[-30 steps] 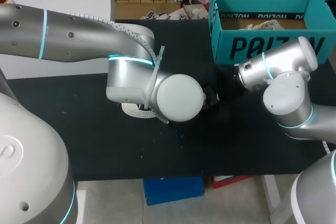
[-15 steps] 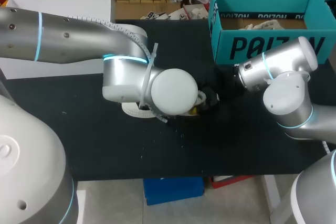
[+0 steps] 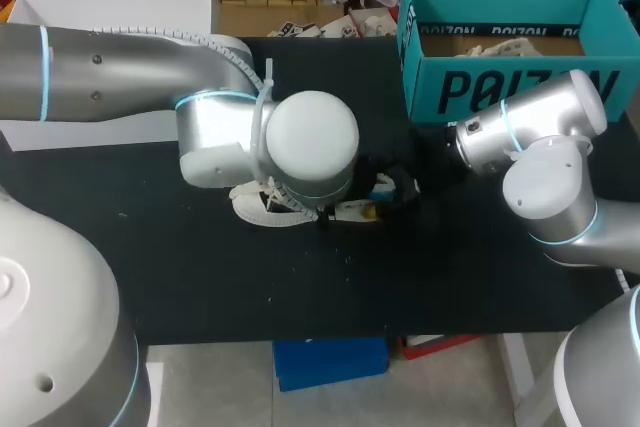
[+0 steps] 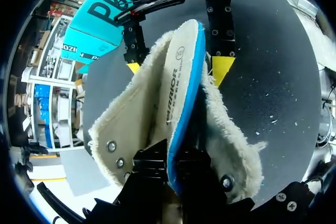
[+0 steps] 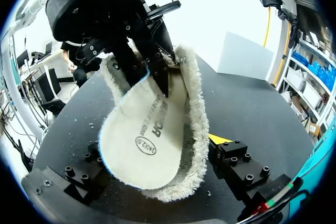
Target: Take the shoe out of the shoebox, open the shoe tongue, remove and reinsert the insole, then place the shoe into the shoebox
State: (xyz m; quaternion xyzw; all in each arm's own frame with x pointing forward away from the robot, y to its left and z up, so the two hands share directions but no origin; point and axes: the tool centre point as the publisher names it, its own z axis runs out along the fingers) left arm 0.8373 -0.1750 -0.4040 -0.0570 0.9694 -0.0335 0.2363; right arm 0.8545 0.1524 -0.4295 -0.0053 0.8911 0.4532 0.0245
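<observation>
Now insole (image 4: 181, 85) in left hand (image 4: 173, 165), shoe (image 4: 123, 127) seemingly in right hand (image 5: 157, 163).

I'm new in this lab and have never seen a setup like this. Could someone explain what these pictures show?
These are two robot arms working at a black table. One picture looks down from a fixed camera above. In it the left arm comes in from the left and the right arm from the right. The two round pictures come from a camera on each arm's wrist, looking out along its fingers. A teal shoebox stands on the table, and a fleece-lined shoe lies between the arms. The right gripper clamps the shoe from both sides. The left gripper pinches the insole, which sticks partly out of the shoe.
</observation>
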